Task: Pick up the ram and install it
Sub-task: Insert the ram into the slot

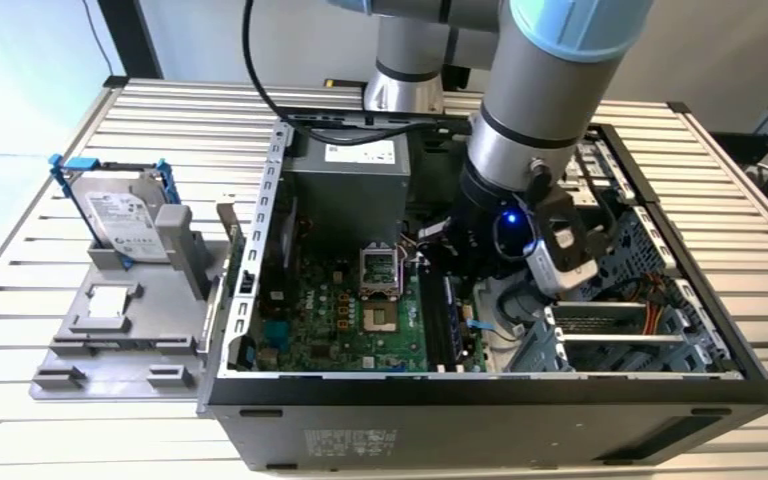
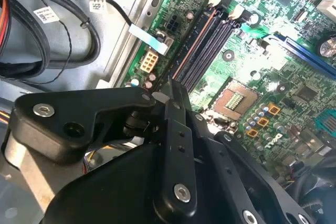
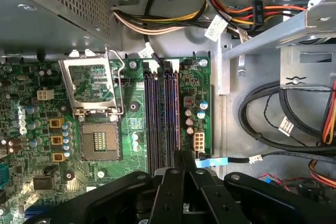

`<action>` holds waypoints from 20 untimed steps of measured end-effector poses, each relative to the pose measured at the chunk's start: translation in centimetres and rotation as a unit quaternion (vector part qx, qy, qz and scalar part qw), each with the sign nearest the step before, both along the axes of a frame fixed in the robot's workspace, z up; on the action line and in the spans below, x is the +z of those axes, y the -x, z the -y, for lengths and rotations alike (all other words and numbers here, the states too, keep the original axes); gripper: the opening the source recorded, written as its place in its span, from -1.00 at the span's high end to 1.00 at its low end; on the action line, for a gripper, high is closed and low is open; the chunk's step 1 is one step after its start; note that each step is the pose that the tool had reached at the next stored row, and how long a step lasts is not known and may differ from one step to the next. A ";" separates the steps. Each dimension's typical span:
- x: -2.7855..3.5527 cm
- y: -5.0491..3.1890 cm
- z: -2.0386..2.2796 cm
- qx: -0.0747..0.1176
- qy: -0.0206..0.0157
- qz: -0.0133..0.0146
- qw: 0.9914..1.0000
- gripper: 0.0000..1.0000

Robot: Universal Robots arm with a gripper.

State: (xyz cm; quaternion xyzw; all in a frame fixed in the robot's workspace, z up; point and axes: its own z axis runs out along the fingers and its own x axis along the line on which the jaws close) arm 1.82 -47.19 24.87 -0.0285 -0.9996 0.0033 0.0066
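Open PC case (image 1: 491,385) lies on the slatted bench (image 1: 77,420), arm (image 1: 544,90) reaching down into it. Green motherboard (image 1: 344,330) on the case floor; CPU socket (image 3: 97,140) open and bare. Gripper (image 3: 185,157) sits directly over the black memory slots (image 3: 163,114), jaws drawn together on the ram (image 3: 185,160), seen edge-on as a thin dark bar between the fingertips (image 2: 176,95), away from the slot ends nearest the case's front edge
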 end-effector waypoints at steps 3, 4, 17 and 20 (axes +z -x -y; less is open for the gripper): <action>0.07 0.00 0.01 0.000 0.000 0.000 1.000 1.00; 0.09 0.00 0.01 0.000 0.000 0.000 1.000 1.00; 0.28 0.02 0.03 0.035 0.001 0.000 0.999 1.00; 0.27 0.02 0.03 0.062 0.001 0.000 0.998 1.00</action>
